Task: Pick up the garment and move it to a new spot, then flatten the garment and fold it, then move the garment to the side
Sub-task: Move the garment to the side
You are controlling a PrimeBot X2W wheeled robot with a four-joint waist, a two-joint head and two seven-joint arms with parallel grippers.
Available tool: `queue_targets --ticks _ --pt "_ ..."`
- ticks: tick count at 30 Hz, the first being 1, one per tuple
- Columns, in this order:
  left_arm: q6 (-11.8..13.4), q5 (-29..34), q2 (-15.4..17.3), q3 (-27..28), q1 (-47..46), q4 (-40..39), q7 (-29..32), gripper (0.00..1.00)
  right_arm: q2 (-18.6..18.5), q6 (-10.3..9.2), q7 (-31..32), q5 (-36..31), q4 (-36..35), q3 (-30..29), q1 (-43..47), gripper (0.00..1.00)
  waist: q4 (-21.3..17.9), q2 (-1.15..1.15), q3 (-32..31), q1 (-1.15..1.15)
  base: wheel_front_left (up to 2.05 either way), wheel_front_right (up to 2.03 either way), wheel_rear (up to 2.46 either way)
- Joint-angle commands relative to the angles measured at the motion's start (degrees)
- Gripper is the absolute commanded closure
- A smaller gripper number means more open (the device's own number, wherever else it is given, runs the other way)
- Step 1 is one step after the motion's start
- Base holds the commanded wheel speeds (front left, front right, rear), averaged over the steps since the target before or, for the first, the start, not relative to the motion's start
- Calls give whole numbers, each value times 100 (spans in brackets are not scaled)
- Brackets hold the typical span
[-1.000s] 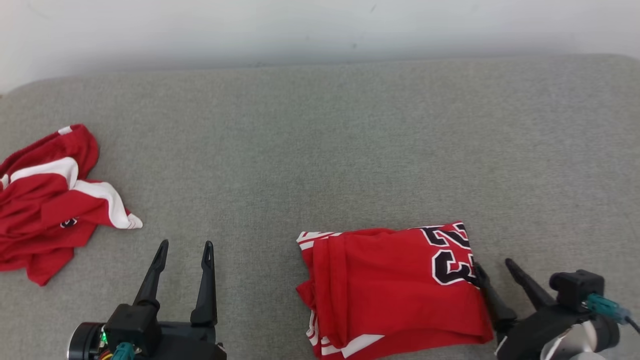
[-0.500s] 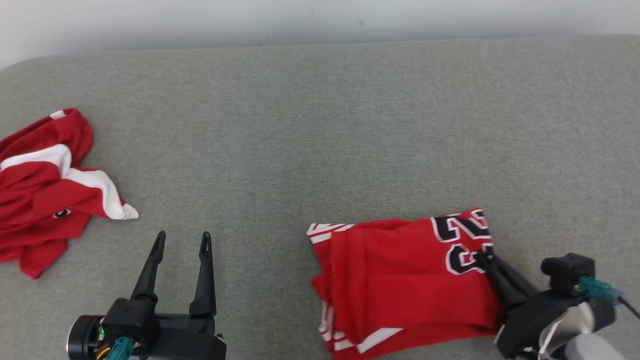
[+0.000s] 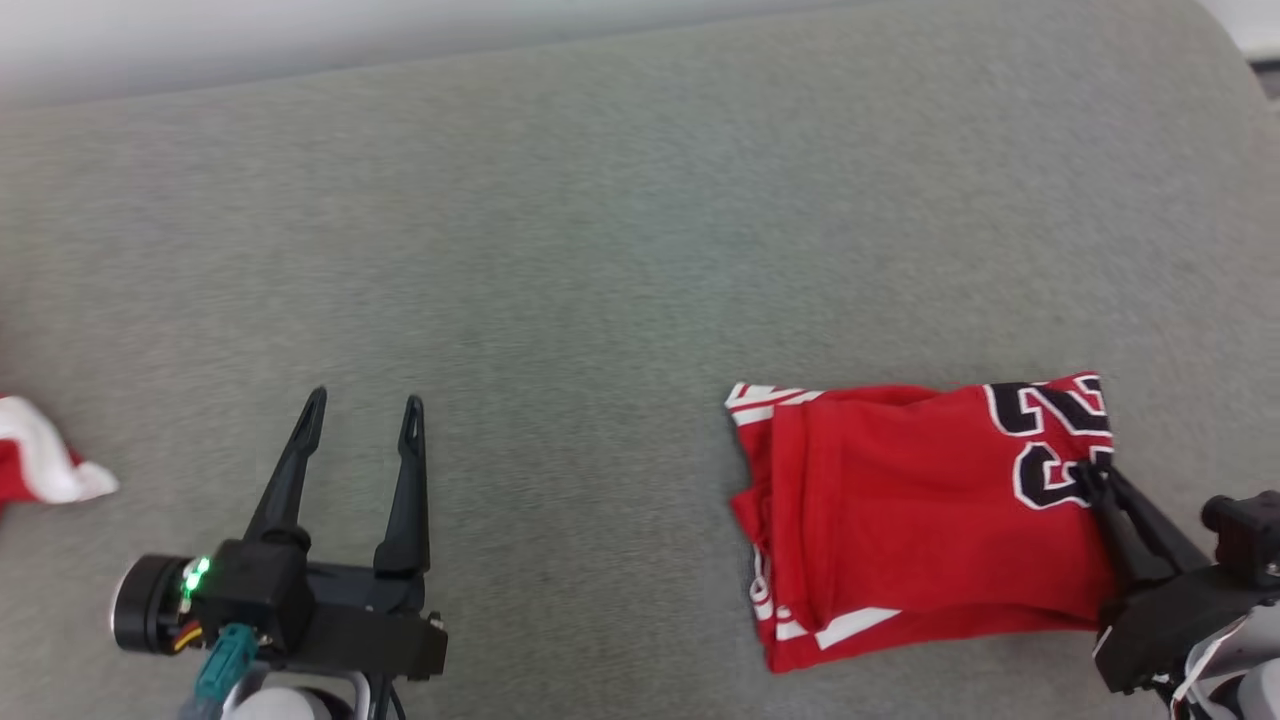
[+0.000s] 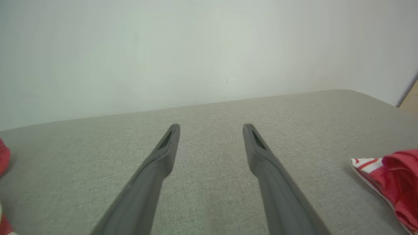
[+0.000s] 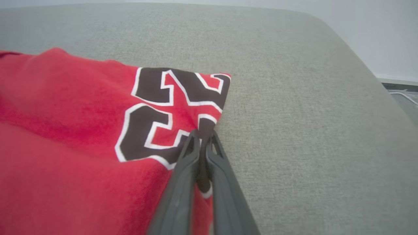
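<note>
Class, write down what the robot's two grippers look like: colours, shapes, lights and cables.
The left gripper has two long, black, tapering fingers on a blocky black base, with a green light, a teal plug and orange wires. The right gripper has matching dark fingers, slotted near the tips, on a black base.

The only text I can read is a pair of black, white-edged numerals (image 3: 1035,475) at the two o'clock corner of the folded red garment (image 3: 900,510), apparently a 2 and 3, partly cut off by the fold.
</note>
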Motion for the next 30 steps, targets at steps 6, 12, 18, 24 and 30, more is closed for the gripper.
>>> queue_targets --ticks 6,12,18,24,30 --pt "-31 281 155 -127 -467 -226 301 0 100 -6 -328 -77 129 -422 -296 100 -892 0 719 0 0 0 0" --pt "-92 392 266 -201 -732 -304 538 0 154 -6 -746 156 748 -491 -1238 100 -1077 0 831 0 0 0 0" --pt "-85 505 350 -273 -858 -436 771 0 -28 -6 -1074 445 1787 -423 -2253 100 -1046 0 867 0 0 0 0" --pt "-91 613 408 -367 -943 -624 945 0 -501 -6 -1171 600 2697 -496 -2900 100 -873 0 976 0 0 0 0" --pt "-140 730 468 -460 -1092 -720 1074 0 -719 -6 -1174 1034 3348 -234 -3278 58 -773 0 1072 0 0 0 0"
